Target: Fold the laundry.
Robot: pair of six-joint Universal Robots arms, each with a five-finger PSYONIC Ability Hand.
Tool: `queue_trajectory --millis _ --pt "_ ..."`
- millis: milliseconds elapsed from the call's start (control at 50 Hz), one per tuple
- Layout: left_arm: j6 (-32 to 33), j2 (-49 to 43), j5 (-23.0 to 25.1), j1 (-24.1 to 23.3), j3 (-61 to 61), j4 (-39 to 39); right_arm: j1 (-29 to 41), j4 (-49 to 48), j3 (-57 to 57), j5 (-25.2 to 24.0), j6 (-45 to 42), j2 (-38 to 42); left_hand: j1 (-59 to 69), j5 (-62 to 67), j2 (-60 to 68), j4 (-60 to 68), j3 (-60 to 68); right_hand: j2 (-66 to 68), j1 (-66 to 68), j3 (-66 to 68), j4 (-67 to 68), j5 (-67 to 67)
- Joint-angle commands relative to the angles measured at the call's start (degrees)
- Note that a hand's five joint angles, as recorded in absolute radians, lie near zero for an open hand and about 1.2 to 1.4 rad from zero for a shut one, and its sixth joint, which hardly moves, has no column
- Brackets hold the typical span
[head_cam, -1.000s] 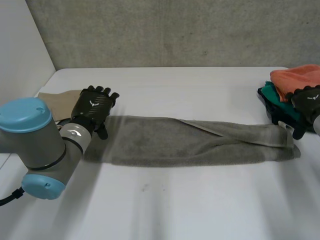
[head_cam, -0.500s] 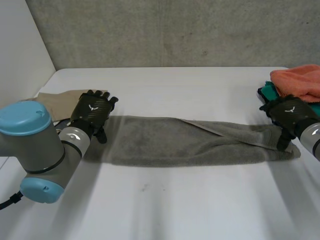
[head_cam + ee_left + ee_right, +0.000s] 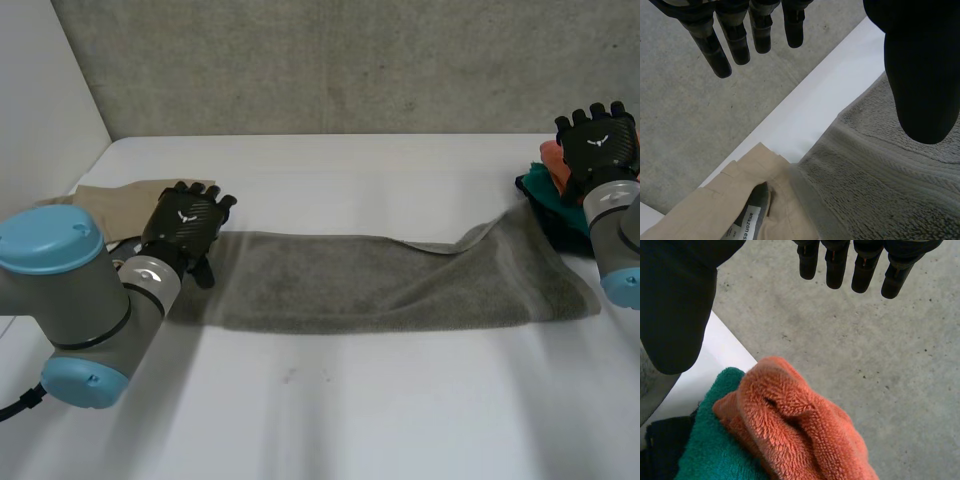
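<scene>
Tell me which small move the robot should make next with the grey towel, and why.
Probably lower the right hand to the right end of the grey towel and pinch a corner there. That hand is open above the orange towel, holding nothing, and the left hand is open at the towel's left end.

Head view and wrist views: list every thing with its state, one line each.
grey towel: stretched out on the table, in neither hand.
beige garment: flat, at the grey towel's left end.
green towel: lying under the orange towel.
orange towel: bunched, topmost.
left hand: open, at the grey towel's left end.
right hand: open, above the orange towel.
</scene>
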Motion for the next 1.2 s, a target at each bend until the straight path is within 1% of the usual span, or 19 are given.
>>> queue_trajectory --millis 20,60,140,240,400,520,560,580,600,620,760,820,900,980,1040,1080,1100,1160,1200 --pt "0.0 0.54 0.04 -0.05 -0.6 -0.02 -0.16 9.76 7.16 -2.59 -0.28 -7.2 -1.27 -2.9 -1.94 -1.71 -2.27 -2.33 -2.87 -2.25 -2.25 -2.73" --pt "0.0 0.54 0.04 -0.05 -0.6 -0.02 -0.34 11.17 9.37 -4.09 -0.72 -8.71 -1.27 -2.9 -1.94 -1.71 -2.27 -2.33 -2.87 -2.25 -2.25 -2.73" --pt "0.0 0.62 0.04 -0.05 -0.69 -0.02 -0.69 15.83 14.99 -10.32 -2.13 -12.58 -1.27 -2.9 -1.94 -1.71 -2.27 -1.07 -1.62 -1.0 -1.0 -1.48" --pt "0.0 1.24 0.04 -0.05 -0.69 -0.02 -6.91 20.76 22.1 -16.74 -5.54 -15.92 -1.27 -2.9 -1.94 -1.71 -2.27 6.83 6.28 6.9 6.9 6.42" --pt "0.0 1.59 0.04 -0.14 -1.31 -0.02 -10.44 19.71 26.25 -20.0 -13.11 -14.96 -1.27 -2.9 -1.94 -1.71 -2.27 9.86 9.31 9.93 9.93 9.45" --pt "0.0 1.5 0.04 -0.4 -1.4 -0.02 -10.88 16.28 25.37 -19.3 -14.52 -9.86 -1.27 -2.9 -1.94 -1.71 -2.27 10.2 9.66 10.28 10.28 9.8" --pt "0.0 1.5 0.04 -0.49 -1.48 -0.02 -11.41 15.58 25.2 -19.3 -14.52 -8.72 -1.27 -2.9 -1.94 -1.71 -2.27 15.72 15.17 15.79 15.79 15.31" --pt "0.0 1.59 0.04 -0.49 -1.57 -0.02 -11.59 15.58 25.2 -19.3 -14.52 -8.54 -1.27 -2.9 -1.94 -1.71 -2.27 23.58 23.04 23.65 23.65 23.18" --pt "0.0 1.59 0.04 -0.49 -1.57 -0.02 -11.67 15.58 24.94 -19.13 -14.52 -8.28 -1.27 -2.9 -1.94 -1.71 -2.27 39.31 38.77 39.39 39.39 38.91" --pt "0.0 1.59 0.04 -0.49 -1.57 -0.02 -12.02 15.4 24.76 -18.52 -14.52 -8.36 -1.27 -2.9 -1.94 -1.71 -2.27 67.39 66.84 67.46 67.46 66.98" --pt "0.0 3.08 -0.05 -0.58 -1.83 -0.02 -17.91 12.15 27.92 -13.33 -15.14 -13.27 -1.27 -2.9 -1.94 -1.71 -2.27 67.67 67.13 67.75 67.75 67.27" --pt "0.0 3.61 0.04 -0.58 -2.27 -0.02 -20.02 12.85 28.27 -12.27 -19.08 -16.71 -1.27 -2.9 -1.94 -1.71 -2.27 67.67 67.13 67.75 67.75 67.27" --pt "0.0 4.14 -0.05 -0.58 -2.45 -0.02 -24.24 12.94 27.84 -11.39 -25.85 -17.07 -1.27 -2.9 -1.94 -1.71 -2.27 67.67 67.13 67.75 67.75 67.27" --pt "0.0 5.01 -0.05 -0.4 -3.06 -0.02 -25.21 12.76 26.61 -9.03 -29.02 -17.51 -1.27 -2.9 -1.94 -1.71 -2.27 67.67 67.13 67.75 67.75 67.27" --pt "0.0 6.15 -0.22 -0.32 -3.5 -0.1 -21.8 12.94 25.55 -6.21 -28.59 -18.47 -1.27 -2.9 -1.94 -1.71 -2.27 67.67 67.13 67.75 67.75 67.27" --pt "0.0 6.95 -0.31 -0.23 -3.59 -0.1 -16.8 12.5 25.02 -5.24 -27.8 -19.43 -1.27 -2.9 -1.94 -1.71 -2.27 67.67 67.13 67.75 67.75 67.27" --pt "0.0 7.39 -0.31 -0.23 -3.59 -0.1 -11.99 11.89 24.59 -4.72 -26.84 -20.66 -1.27 -2.9 -1.94 -1.71 -2.27 67.67 67.13 67.75 67.75 67.27" --pt "0.0 8.97 -0.31 -0.14 -4.12 -0.37 -3.37 8.57 24.32 -5.06 -23.42 -24.25 -1.27 -2.9 -1.94 -1.71 -2.27 67.67 67.13 67.75 67.75 67.27" --pt "-0.09 10.28 -0.4 -0.05 -4.3 -0.37 0.17 5.92 24.67 -5.5 -21.74 -25.41 -1.27 -2.9 -1.94 -1.71 -2.27 67.67 67.13 67.75 67.75 67.27"
